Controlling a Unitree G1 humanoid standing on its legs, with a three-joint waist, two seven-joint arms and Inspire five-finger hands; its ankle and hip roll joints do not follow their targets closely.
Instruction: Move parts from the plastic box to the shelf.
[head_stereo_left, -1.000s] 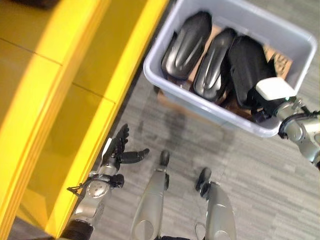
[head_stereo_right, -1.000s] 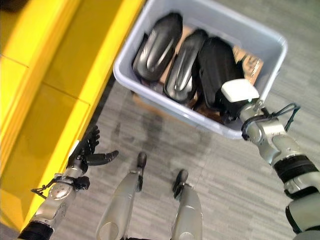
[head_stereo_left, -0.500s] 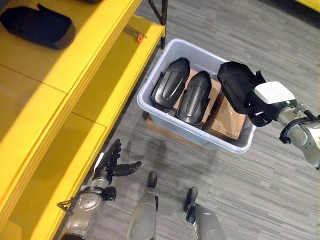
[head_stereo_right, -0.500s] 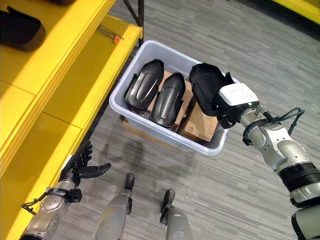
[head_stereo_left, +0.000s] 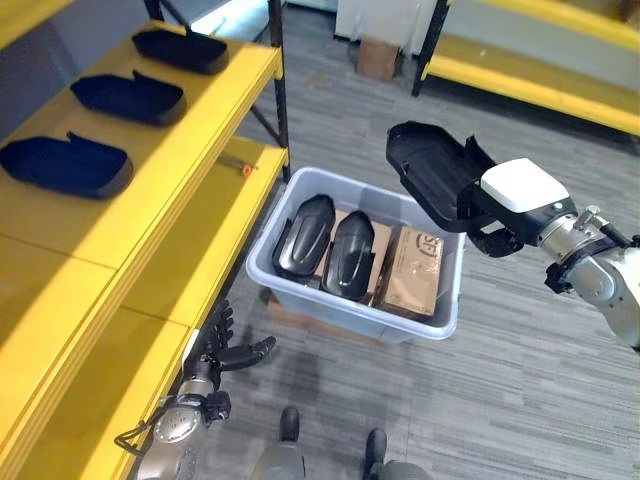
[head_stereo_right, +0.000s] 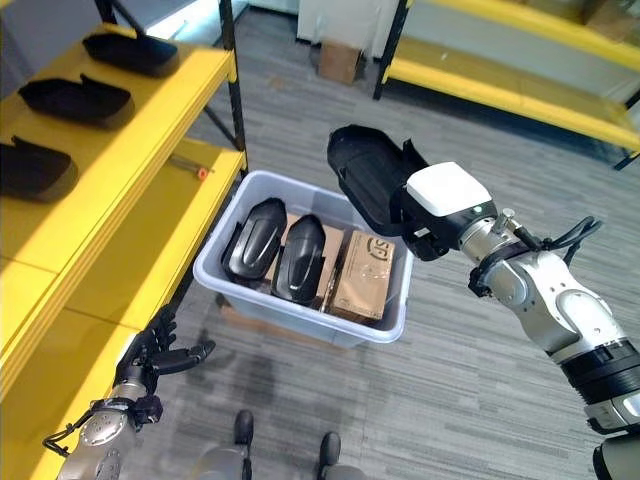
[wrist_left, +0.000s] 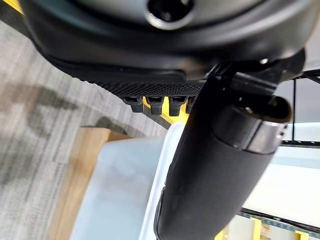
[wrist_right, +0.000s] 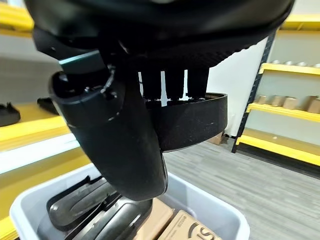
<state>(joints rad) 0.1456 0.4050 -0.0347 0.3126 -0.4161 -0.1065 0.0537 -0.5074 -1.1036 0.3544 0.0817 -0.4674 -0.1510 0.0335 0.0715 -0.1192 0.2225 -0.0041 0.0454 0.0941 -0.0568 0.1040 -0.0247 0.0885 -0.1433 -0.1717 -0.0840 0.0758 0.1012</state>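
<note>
Left eye view: black part (head_stereo_left: 432, 178) now lifted clear above plastic box (head_stereo_left: 340, 318), pinched in right hand (head_stereo_left: 497, 226); left hand (head_stereo_left: 222, 350) spread, idle. Shelf (head_stereo_left: 170, 150) placement next.

Warehouse or stockroom: yellow racks (head_stereo_left: 150, 190) holding black parts (head_stereo_left: 65, 165), more racking (head_stereo_right: 500, 75) behind, grey floor (head_stereo_left: 520, 380), a bin (head_stereo_left: 350, 310) with parts and a carton (head_stereo_right: 362, 268).
</note>
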